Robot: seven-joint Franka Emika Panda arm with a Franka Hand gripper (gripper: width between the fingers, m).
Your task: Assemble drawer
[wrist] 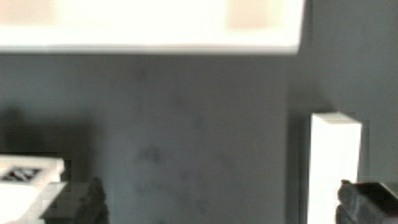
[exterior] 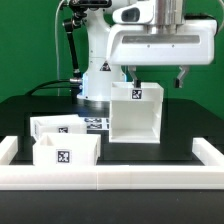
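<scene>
The tall white casing (exterior: 135, 115) stands mid-table, its open side toward the camera and a tag on its upper front. Two small open-topped trays (exterior: 58, 127) (exterior: 65, 153) sit one behind the other at the exterior view's left, each with a tag. My gripper (exterior: 157, 78) hangs open and empty just above the casing's top, touching nothing. In the wrist view the gripper (wrist: 222, 205) is open over dark table, its fingertips (wrist: 80, 205) wide apart. A white wall edge (wrist: 334, 150) runs beside one finger. I cannot tell which part it is.
A long low white rail (exterior: 110, 178) borders the table's front and turns back at both ends. The marker board (exterior: 95, 123) lies between the robot base and the casing. A white band (wrist: 151, 25) crosses the wrist view. A tagged white piece (wrist: 22, 175) shows at its edge.
</scene>
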